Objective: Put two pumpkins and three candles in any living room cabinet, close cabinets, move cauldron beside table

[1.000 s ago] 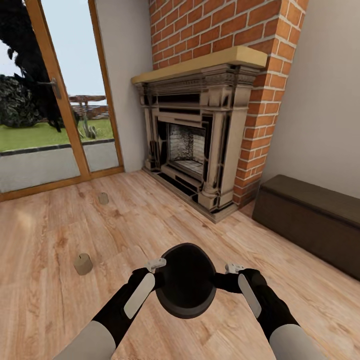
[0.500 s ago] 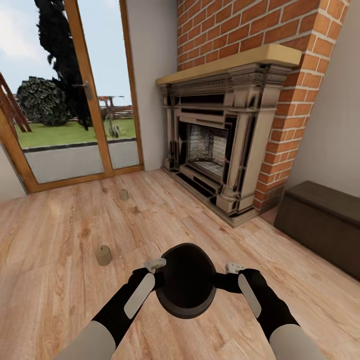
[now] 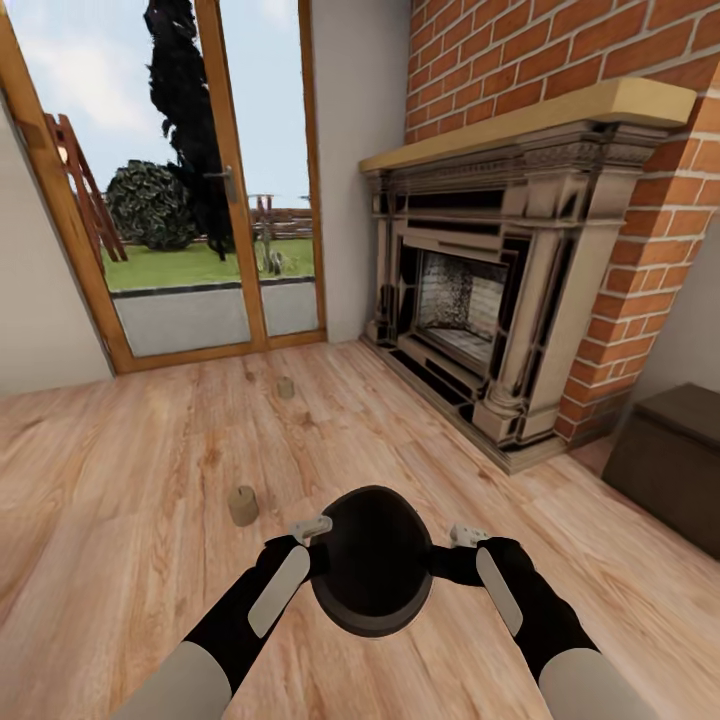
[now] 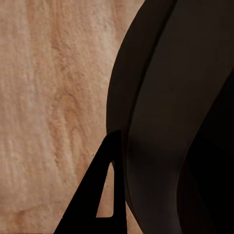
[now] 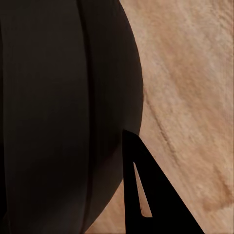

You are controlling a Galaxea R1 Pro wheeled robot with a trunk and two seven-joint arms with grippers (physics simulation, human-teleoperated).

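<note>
The left gripper (image 3: 312,527) and the right gripper (image 3: 466,538) press against opposite sides of the cauldron (image 3: 372,558), carrying it between them in front of the trunk and clear of the wood-plank floor (image 3: 130,580). Whether each gripper's own fingers are spread or drawn together cannot be told; in the left wrist view one dark finger (image 4: 97,195) lies right along the pot's black wall (image 4: 165,122), and in the right wrist view a finger (image 5: 146,195) sits likewise against the belly (image 5: 58,112). The pot looks rigid and thick-walled, probably rather heavy for its size, with a matte curved skin that offers no flat face. A two-sided squeeze at the widest part of the belly, or just under the rim, seems the sound hold; any uneven pressure could let it roll or slip down between the arms. Being round, it has no real long axis; its one axis, through the wide mouth, tips up toward the head camera, so the dark interior faces upward and slightly back at the robot. Farther out on the floor stand two candles, one near (image 3: 243,505) ahead of the left arm and one farther (image 3: 286,387) toward the glass garden doors (image 3: 200,200). The fireplace (image 3: 480,300) rises ahead on the right, and an end of the low dark cabinet (image 3: 670,460) shows beyond it.
</note>
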